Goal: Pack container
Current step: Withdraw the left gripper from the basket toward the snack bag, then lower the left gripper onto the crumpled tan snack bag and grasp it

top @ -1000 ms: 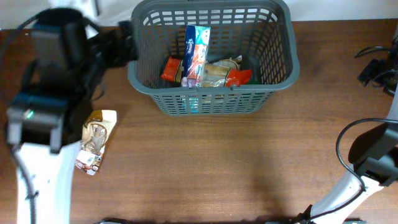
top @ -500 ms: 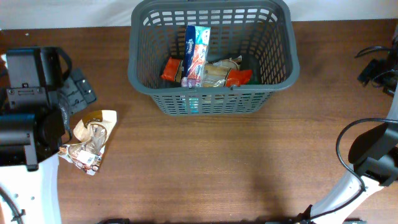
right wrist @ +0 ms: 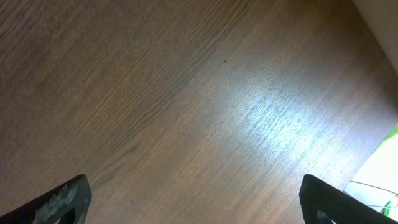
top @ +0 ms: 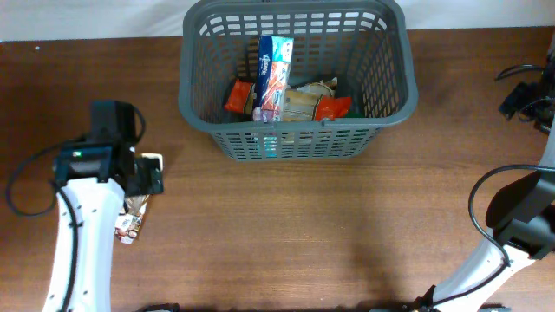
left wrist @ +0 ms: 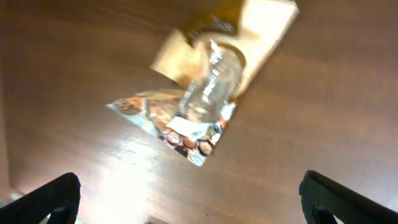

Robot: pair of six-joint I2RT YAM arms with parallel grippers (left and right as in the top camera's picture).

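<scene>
1. Overhead: the grey container (top: 295,139) sits at the far middle of the worktop (top: 303,234), with packets (top: 276,78) inside. The left arm (top: 87,199) hangs over a snack packet (top: 128,227), well apart from it.
2. Left wrist: the left fingers (left wrist: 53,196) are wide apart above the snack packet, holding nothing.
3. Right wrist: the right fingers (right wrist: 62,199) are wide apart over the worktop.

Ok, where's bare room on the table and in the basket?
Dark grey slotted plastic basket: floor bare behind the packets crowding its near wall. Brown wooden table: free stretch before the basket, from the loose clear snack packet to the right arm.
</scene>
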